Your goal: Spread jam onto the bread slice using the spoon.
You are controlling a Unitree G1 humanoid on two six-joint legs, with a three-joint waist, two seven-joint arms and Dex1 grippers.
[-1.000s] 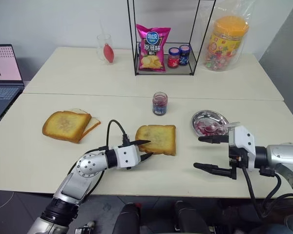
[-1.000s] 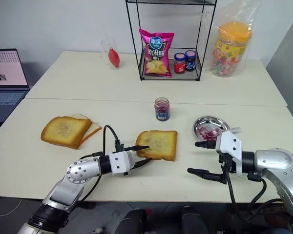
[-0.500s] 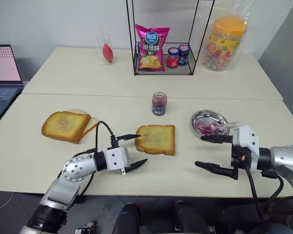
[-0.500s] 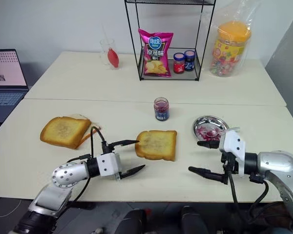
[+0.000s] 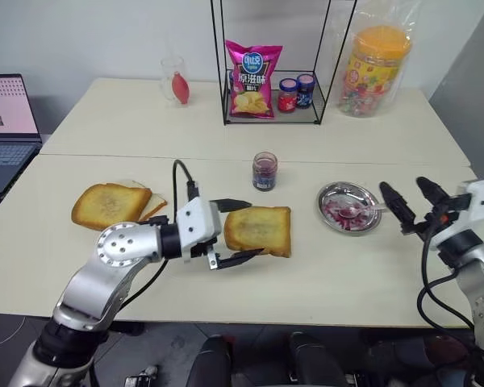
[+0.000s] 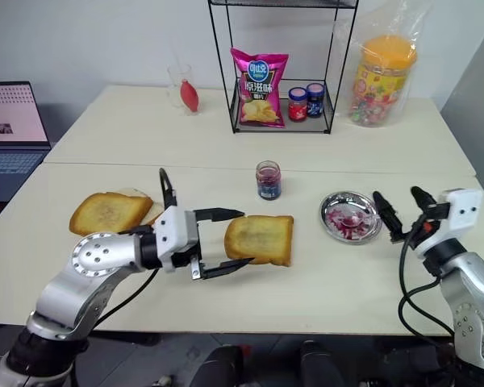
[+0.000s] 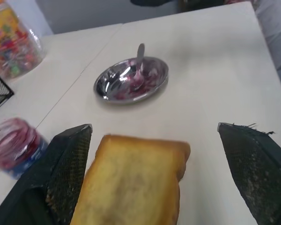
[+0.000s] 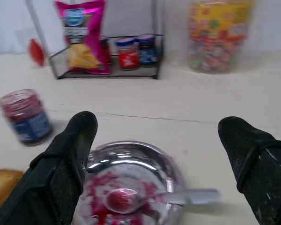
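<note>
Left tool gapes wide and empty over the bread slice at its nine-o'clock edge. Right tool, also wide and empty, sits at three o'clock of the metal dish holding the spoon. Jam stands at twelve o'clock of the bread, with bare surface at six.

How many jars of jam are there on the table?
3. One open jam jar stands alone mid-table, beyond the bread slice. A red jar and a dark blue jar, both blue-lidded, sit side by side in the wire rack, beside the chips bag.
</note>
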